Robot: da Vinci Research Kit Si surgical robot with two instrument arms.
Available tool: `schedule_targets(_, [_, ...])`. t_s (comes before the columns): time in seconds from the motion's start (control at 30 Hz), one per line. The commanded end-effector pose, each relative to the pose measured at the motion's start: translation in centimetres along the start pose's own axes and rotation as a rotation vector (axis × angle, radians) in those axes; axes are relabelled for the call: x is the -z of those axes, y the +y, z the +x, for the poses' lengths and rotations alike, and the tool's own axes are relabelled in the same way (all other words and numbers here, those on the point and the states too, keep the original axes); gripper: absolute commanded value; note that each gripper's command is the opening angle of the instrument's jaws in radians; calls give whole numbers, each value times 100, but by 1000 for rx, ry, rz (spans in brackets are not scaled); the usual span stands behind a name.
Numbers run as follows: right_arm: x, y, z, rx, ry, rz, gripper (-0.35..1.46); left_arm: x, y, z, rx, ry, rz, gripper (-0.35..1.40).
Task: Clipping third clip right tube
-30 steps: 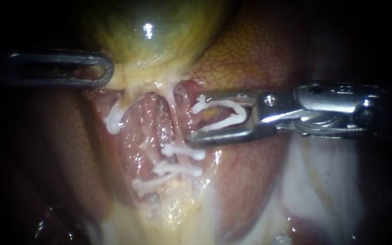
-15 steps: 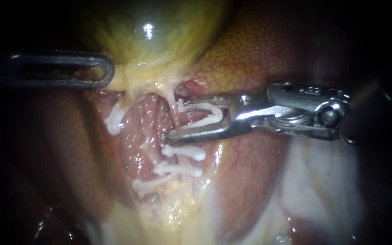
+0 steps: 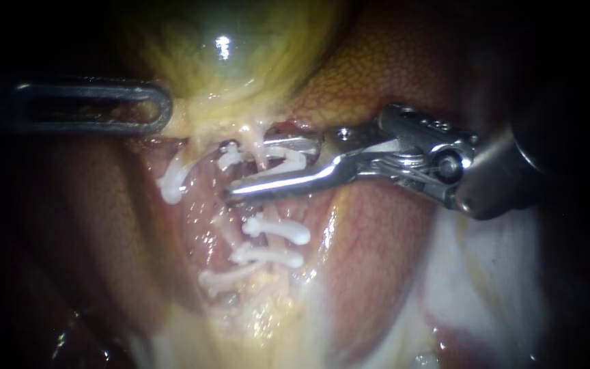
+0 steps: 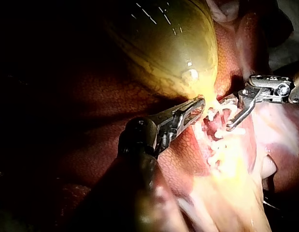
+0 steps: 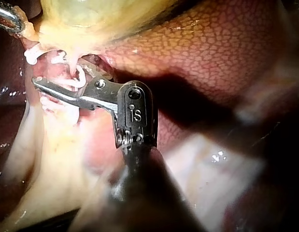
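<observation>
Straddling the right tube with a loaded clip

The gallbladder was gripped at its lower edge by the closed jaws of the left instrument. The right instrument was held with jaws partly apart, both pressed on the open white clip between them. The right tube was enclosed by that clip. Three closed clips were seen just below.

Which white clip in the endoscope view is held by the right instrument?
The uppermost clip, between the right instrument's jaws just below the gallbladder; the three lower clips and the left one are held by nothing.
</observation>
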Motion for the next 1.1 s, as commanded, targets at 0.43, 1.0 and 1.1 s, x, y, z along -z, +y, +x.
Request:
schedule_targets(0.43, [-11, -14, 9, -3, 33, 30, 28, 0, 0, 0, 0, 0, -1, -35])
schedule_targets(1.0, [2, -4, 6, -114, 54, -56, -35, -1, 1, 0, 0, 0, 0, -35])
schedule_targets(1.1, [3, -4, 6, -127, 33, -33, -35, -2, 2, 1, -1, 0, 0, -35])
